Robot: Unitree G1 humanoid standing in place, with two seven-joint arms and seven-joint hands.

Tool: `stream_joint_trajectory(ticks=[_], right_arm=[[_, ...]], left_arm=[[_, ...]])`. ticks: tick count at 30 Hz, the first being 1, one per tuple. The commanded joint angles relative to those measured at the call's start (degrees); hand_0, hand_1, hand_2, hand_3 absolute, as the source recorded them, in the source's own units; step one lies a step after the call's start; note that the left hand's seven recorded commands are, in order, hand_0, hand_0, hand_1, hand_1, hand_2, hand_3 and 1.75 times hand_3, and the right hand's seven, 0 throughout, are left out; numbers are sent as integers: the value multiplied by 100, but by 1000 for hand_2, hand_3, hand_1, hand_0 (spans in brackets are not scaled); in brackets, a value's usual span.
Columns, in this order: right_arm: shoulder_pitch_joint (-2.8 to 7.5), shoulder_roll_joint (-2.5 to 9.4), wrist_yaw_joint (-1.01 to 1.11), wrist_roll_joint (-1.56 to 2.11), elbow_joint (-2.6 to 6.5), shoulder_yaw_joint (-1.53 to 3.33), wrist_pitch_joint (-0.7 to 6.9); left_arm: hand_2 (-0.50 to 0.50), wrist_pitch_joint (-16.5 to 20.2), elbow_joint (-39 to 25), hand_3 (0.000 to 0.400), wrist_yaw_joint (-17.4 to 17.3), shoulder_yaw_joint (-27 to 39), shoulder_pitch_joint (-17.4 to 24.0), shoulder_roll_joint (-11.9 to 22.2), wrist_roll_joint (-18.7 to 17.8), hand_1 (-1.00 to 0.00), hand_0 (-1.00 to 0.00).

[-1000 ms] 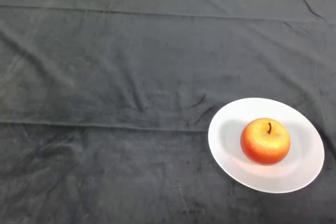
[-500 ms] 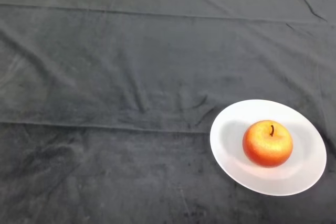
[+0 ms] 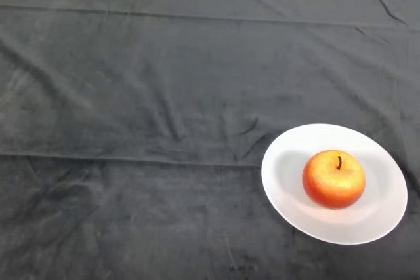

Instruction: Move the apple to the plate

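One apple (image 3: 333, 179) and one white plate (image 3: 289, 159) are on the table, and nothing else lies there. The apple is red-orange with yellowish speckling and sits upright on the plate, its short dark stem pointing up. It rests about in the plate's middle, with bare white rim showing all around it. The plate is round and shallow and lies flat in the lower right part of the view, close to the right edge of the table.

A dark grey cloth (image 3: 144, 96) covers the whole table. It is wrinkled, with long creases running across it left to right and a knot of smaller folds just beside the plate's upper left rim. A thin pale strip shows beyond the cloth's far edge at the top. No part of the robot is visible, so nothing stands between the camera and the apple.
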Motion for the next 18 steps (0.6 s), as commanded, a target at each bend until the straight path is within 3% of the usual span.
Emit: stream_joint_trajectory(ticks=[1,18], right_arm=[[-39,-103,-20,50,94,-98,19],[-36,-99,-24,48,84,-97,20]], left_arm=[[0,73,25,0,-53,340,-231,-209,142,0,0],[0,244,-120,0,-227,580,-321,-402,421,0,0]])
